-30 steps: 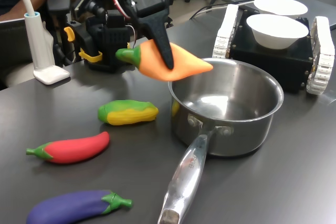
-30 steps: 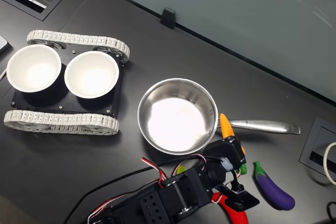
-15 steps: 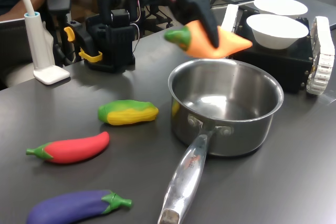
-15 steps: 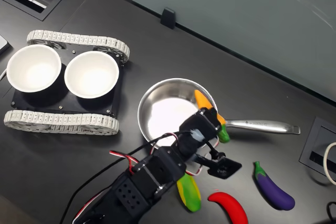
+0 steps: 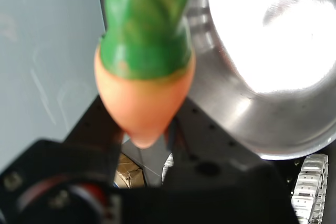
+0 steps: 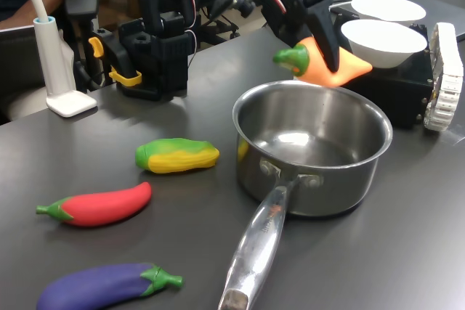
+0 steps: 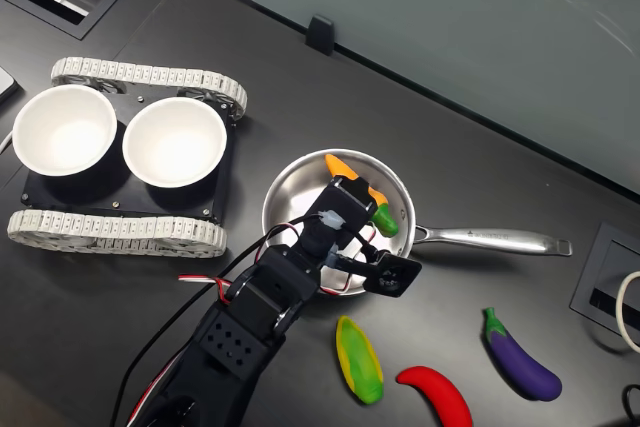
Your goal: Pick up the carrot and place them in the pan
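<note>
One carrot held above the pan

One carrot [image 6: 325,64] is clamped in the hand [image 6: 325,50], whose dark fingers are closed across its orange middle, and it hangs in the air over the far part of the pan [image 6: 363,172]. Half a second ago it was above the rim in the first exterior view; now it has travelled toward the first exterior view's right and sits in front of the white bowls. In the second exterior view the carrot [image 7: 358,190] has moved from the rim by the handle to a spot over the pan's [image 7: 290,187] upper inside, green end pointing to the second exterior view's right. In the wrist view the green end of the carrot [image 5: 144,40] fills the middle, with the shiny pan [image 5: 273,103] behind it.

The pan holds nothing; its steel floor only shines. Two bowls [image 7: 172,141] rest on a black tracked base [image 7: 120,227], both showing only bare white insides. On the dark surface [image 6: 109,150], the corn [image 6: 176,155], the red chili [image 6: 98,205] and the eggplant [image 6: 102,286] lie where they did before, near the pan's handle.
</note>
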`<state>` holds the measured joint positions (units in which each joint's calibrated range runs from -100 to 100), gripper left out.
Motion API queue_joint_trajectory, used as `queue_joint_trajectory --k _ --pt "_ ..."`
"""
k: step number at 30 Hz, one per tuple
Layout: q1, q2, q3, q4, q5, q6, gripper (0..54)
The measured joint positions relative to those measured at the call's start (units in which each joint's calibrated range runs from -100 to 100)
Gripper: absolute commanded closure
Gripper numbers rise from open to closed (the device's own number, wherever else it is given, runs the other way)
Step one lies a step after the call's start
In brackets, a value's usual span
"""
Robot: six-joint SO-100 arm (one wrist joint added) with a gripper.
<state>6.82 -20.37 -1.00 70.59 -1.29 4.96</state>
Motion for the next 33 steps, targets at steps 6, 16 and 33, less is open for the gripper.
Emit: queue_joint_trajectory --k 6,16,33 --pt "-3.0 0.0 2.4 -0.3 0.2 0.1 53.5" --pt "-5.6 -0.1 8.1 -1.6 0.3 0.1 53.5" --pt "-5.5 -0.3 12.8 -3.3 0.3 0.1 32.3"
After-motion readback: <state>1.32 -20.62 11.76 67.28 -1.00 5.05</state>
